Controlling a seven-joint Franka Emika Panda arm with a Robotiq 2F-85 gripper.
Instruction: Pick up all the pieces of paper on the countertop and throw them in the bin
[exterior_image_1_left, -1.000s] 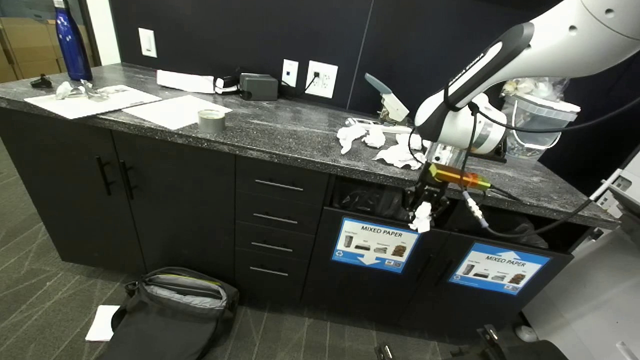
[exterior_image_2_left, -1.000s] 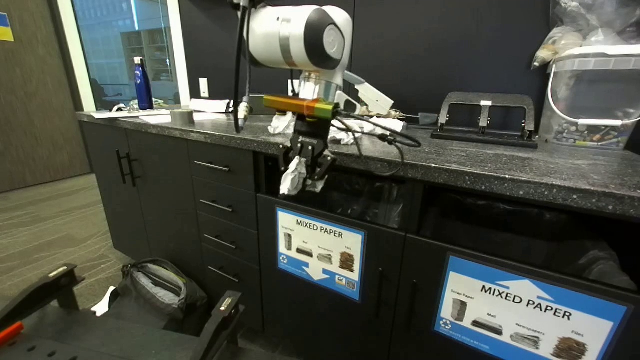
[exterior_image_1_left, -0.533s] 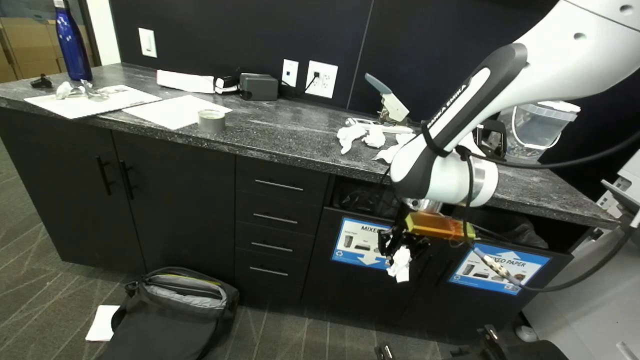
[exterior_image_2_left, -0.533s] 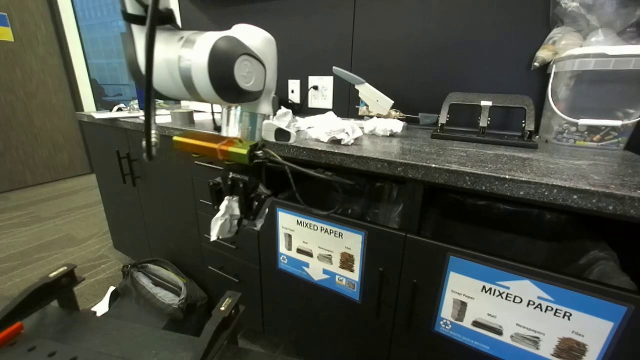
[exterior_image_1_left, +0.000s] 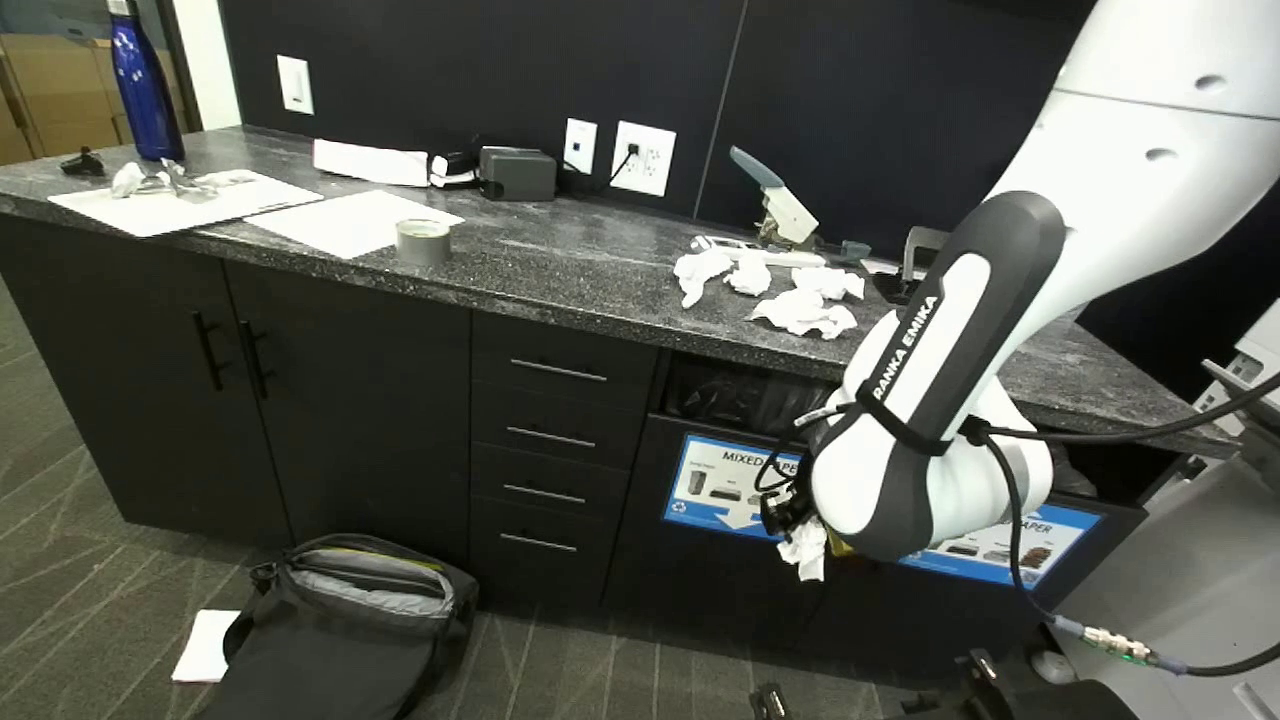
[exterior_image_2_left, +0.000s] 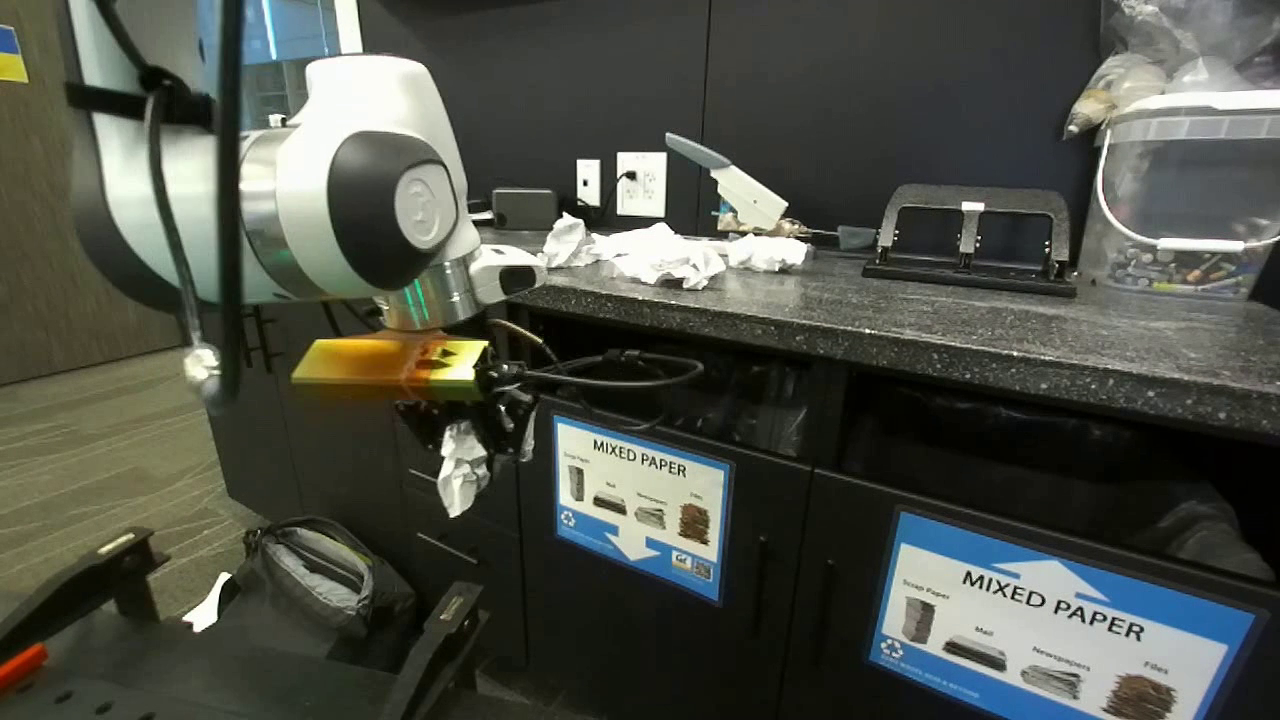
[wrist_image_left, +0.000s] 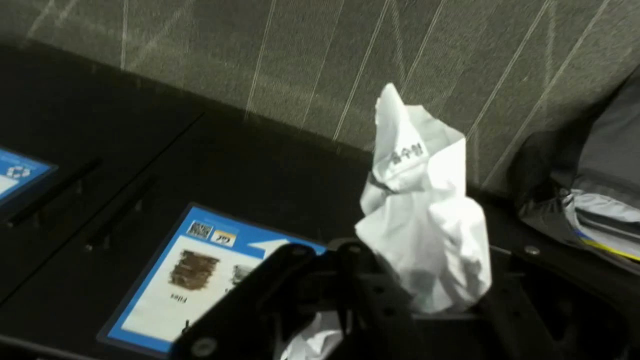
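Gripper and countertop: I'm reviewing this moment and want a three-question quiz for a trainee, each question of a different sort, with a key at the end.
1. Open question: what is the gripper holding?
2. True or false: the clearing job is finished.
3. Fill in the blank: the label with the downward arrow reads MIXED ____.

Key:
1. It holds crumpled paper.
2. False: paper wads lie on the countertop.
3. PAPER

White paper wads (exterior_image_1_left: 803, 313) lie crumpled on the countertop (exterior_image_1_left: 575, 265), another wad (wrist_image_left: 427, 215) gripped outside the bin (exterior_image_2_left: 650, 605).
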